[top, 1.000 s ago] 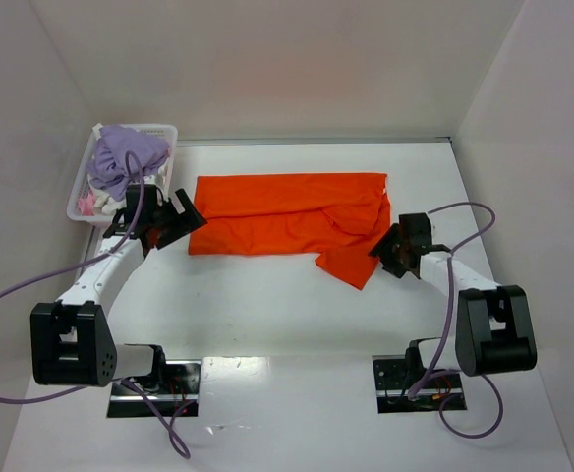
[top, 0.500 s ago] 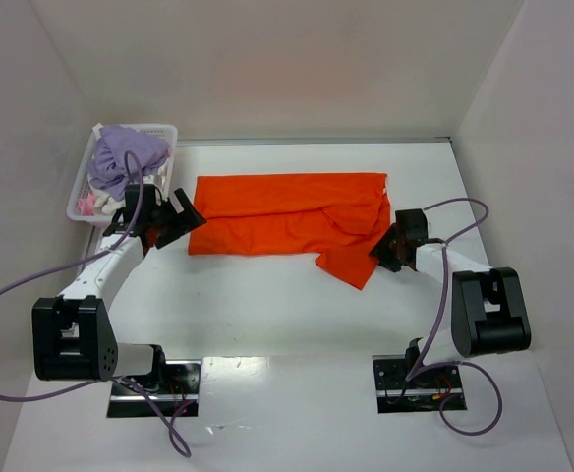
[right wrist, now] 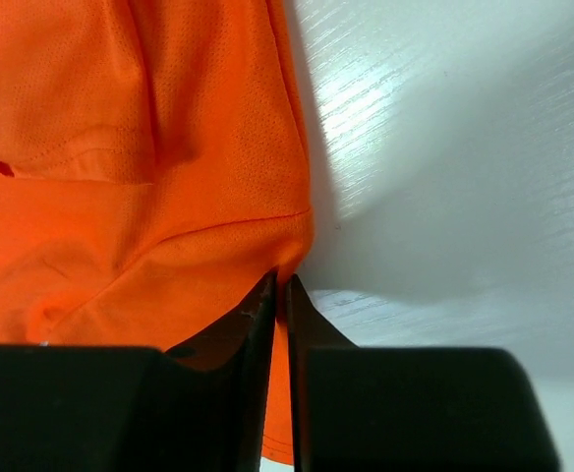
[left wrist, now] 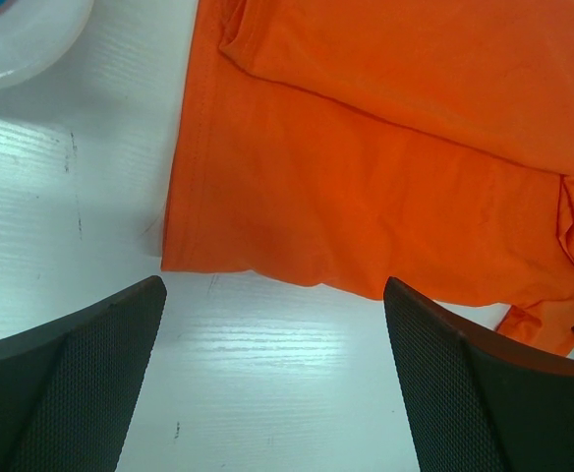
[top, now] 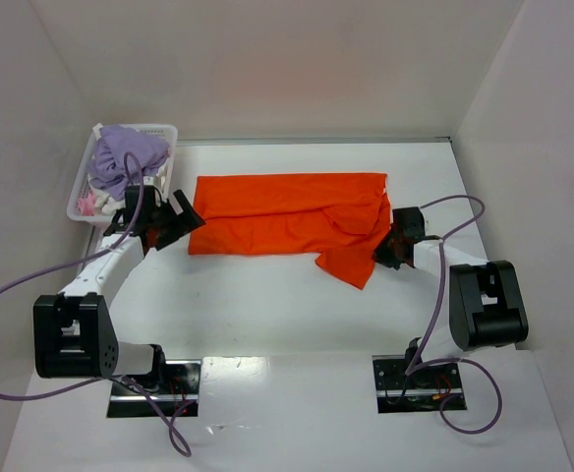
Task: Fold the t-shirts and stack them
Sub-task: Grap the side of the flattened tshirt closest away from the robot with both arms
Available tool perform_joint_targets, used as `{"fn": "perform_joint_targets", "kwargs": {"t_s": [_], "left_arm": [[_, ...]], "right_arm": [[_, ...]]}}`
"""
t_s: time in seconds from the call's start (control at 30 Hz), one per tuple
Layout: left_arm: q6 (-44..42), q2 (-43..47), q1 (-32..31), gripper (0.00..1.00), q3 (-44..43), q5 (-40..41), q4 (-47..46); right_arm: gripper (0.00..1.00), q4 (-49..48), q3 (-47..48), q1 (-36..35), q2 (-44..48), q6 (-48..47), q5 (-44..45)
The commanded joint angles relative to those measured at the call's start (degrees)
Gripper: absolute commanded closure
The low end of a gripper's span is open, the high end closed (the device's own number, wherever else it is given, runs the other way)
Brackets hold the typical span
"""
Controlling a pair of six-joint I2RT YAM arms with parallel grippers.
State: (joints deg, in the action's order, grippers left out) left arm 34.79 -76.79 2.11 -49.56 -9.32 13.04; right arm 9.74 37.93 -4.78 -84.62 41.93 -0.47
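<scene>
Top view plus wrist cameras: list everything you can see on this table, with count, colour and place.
orange t-shirt: one, vivid orange, mid-table, partly folded, right side bunched
basket: one, white lattice, far left corner
lilac cloth: one, heaped in the basket
pink and white items: count unclear, basket's near end
table: one, white
left gripper: black, open, by the shirt's left edge
right gripper: black, pinched on the shirt's right edge

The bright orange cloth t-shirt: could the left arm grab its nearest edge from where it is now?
Probably yes. The left gripper hangs open just short of the hem of the orange cloth t-shirt; only white table lies between them, nothing else.
</scene>
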Motion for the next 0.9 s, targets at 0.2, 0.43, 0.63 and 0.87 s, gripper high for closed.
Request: {"fn": "perform_joint_targets", "kwargs": {"t_s": [0.2, 0.43, 0.63, 0.87], "left_arm": [[0.9, -2.5, 0.4, 0.09, 1.8, -1.1, -2.4], [0.9, -5.6, 0.4, 0.13, 2.4, -0.8, -2.9], [0.9, -8.2, 0.4, 0.13, 2.4, 0.4, -2.9], [0.9, -10.0, 0.4, 0.15, 2.4, 0.4, -2.9]], "right_arm": [[0.93, -1.5, 3.0, -0.7, 1.4, -0.6, 3.1], [0.93, -0.4, 4.2, -0.7, 3.1, -1.2, 3.1], [0.93, 0.6, 5.3, -0.7, 3.6, -1.7, 3.6], [0.94, 0.6, 5.3, -0.7, 4.1, -1.7, 3.6]]}}
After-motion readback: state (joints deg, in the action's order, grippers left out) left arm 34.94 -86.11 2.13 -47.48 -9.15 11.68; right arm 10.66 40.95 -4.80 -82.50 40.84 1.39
